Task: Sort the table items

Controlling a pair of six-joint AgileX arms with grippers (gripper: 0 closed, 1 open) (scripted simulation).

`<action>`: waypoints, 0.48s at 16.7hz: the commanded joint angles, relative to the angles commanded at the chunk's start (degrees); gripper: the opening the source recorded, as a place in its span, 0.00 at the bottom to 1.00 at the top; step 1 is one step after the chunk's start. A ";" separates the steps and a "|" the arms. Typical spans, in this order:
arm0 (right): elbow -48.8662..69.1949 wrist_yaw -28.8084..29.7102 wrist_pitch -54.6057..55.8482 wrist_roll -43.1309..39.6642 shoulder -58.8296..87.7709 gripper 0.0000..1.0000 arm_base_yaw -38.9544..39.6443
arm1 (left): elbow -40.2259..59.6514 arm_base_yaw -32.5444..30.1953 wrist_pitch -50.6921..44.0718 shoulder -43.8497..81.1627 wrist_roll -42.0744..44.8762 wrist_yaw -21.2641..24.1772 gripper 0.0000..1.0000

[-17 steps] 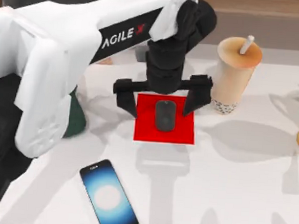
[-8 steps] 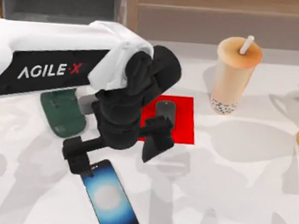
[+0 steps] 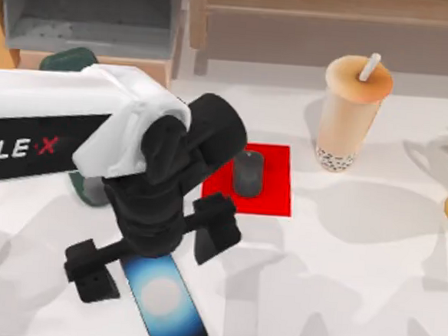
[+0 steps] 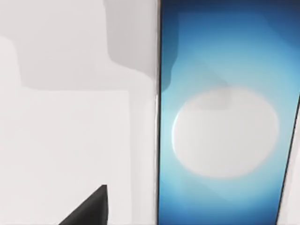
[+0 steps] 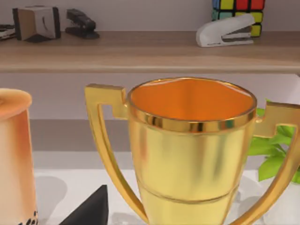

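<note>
Left gripper (image 3: 153,248) over the smartphone (image 3: 164,302) at the table's (image 3: 354,285) near edge, jaws spread wide, nothing held. Beyond it, mouse (image 3: 247,173) on red mat (image 3: 272,198). Bubble-tea cup (image 3: 349,115) upright farther back right. Right jaw state: cannot tell.

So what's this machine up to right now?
The left gripper hangs open over the black smartphone with a glowing blue-white screen, which lies flat near the front of the white table. The small dark grey oval computer mouse sits on a red square mat, and the tall beige bubble-tea cup with a white straw stands upright to its right.
</note>
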 joint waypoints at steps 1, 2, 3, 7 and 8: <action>0.00 0.00 0.00 0.00 0.00 1.00 0.00 | 0.00 0.00 0.00 0.00 0.00 0.00 1.00; 0.00 0.00 0.00 0.00 0.00 1.00 0.00 | 0.11 0.31 -0.15 0.23 0.09 -0.04 1.00; 0.00 0.00 0.00 0.00 0.00 1.00 0.00 | 0.04 0.30 0.02 0.28 0.10 -0.03 1.00; 0.00 0.00 0.00 0.00 0.00 1.00 0.00 | -2.59 0.17 5.09 2.48 0.22 0.01 1.00; 0.00 0.00 0.00 0.00 0.00 1.00 0.00 | -3.62 0.16 6.99 3.35 0.23 0.01 1.00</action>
